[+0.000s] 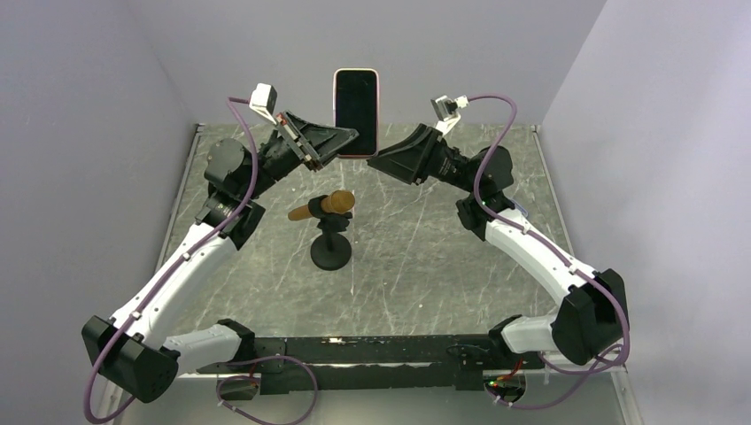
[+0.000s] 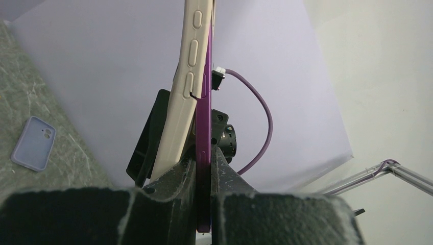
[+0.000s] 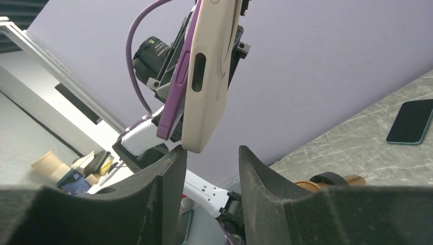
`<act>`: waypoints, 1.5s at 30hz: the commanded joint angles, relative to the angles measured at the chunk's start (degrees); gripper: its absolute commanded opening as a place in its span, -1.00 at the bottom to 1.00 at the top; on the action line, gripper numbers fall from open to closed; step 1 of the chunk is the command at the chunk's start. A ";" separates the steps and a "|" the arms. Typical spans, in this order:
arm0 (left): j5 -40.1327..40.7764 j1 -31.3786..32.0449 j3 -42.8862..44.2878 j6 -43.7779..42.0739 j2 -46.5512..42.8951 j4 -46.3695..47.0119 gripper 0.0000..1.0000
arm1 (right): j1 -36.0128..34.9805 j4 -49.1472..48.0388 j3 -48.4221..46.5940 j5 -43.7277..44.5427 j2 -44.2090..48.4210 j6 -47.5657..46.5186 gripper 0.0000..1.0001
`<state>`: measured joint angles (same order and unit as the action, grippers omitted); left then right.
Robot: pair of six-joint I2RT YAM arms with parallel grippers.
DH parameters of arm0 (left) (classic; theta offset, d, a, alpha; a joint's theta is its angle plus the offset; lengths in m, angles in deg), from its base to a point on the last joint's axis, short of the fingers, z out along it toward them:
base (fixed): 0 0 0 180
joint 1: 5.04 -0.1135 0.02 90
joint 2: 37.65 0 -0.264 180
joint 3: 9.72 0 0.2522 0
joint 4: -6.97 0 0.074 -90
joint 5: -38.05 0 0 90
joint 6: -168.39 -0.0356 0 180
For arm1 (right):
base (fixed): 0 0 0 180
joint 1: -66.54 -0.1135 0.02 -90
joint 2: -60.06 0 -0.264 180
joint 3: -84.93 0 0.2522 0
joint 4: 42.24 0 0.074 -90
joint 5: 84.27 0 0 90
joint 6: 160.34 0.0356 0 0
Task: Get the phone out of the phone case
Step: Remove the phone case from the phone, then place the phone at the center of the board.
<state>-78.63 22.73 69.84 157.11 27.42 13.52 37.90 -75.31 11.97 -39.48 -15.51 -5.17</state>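
The purple phone, cream phone case partly peeled away, stands upright above the surface, its lower edge clamped in the left pincer. The right pincer gapes empty just beneath the case's corner.

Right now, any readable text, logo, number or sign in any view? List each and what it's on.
None readable in any view.
Black screen of the purple phone: blank.
Its cream rubbery phone case: no logo or lettering showing.
Loose pale blue spare case: no markings visible.
Flat dark teal-edged phone: screen blank.
Background boxes and tubes: any print too blurred to read.
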 commanded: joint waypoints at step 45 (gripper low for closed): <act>55.43 -26.79 -4.80 -48.15 -11.42 -46.26 -1.00 | 12.34 53.72 -10.33 31.67 7.33 -28.52 -1.00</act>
<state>-39.15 1.03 66.58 110.03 10.88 -34.12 50.27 -24.60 1.57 -10.57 -13.32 -26.94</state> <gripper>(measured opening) 0.134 0.133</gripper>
